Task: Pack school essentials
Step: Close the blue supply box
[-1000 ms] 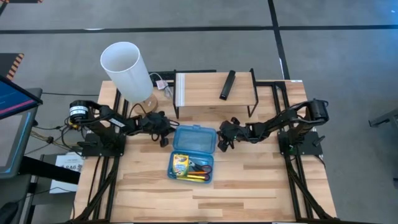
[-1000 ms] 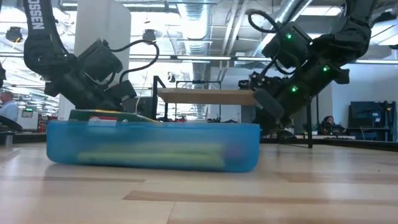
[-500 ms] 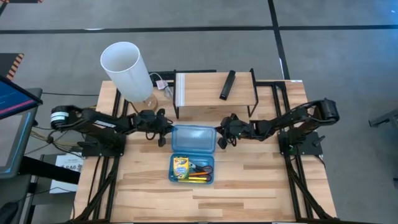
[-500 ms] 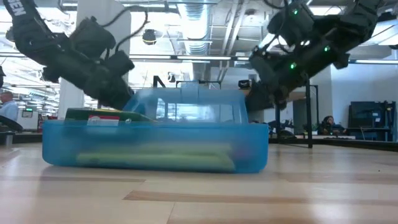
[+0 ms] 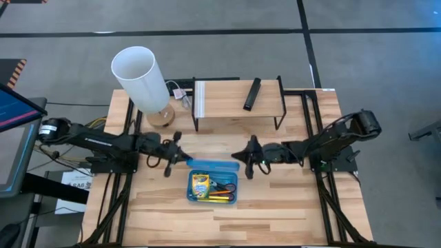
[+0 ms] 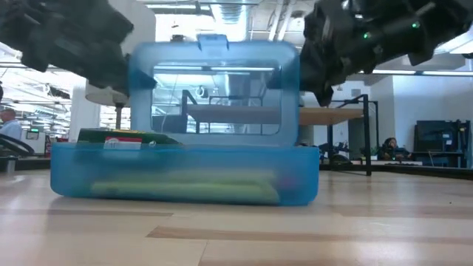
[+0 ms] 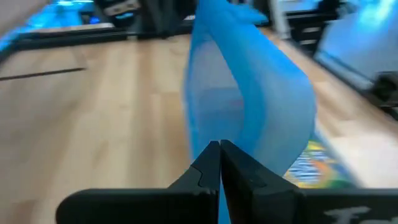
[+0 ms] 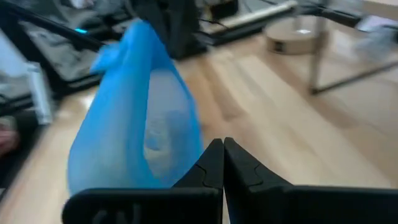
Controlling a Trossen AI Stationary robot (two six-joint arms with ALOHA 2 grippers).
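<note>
Tabletop: crayon box [image 5: 200, 184] between (closed) pincers.

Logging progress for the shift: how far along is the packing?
Done: crayon box and scissors lie in the translucent blue plastic case. In hand: left gripper and right gripper, both shut, flank its upright lid. Left: closing it.

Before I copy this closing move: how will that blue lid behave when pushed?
The blue lid looks like thin, see-through plastic, so probably light and slightly bendy. It stands upright on the box, hinged at its rear edge, so a nudge would likely swing it over rather than slide it.
</note>
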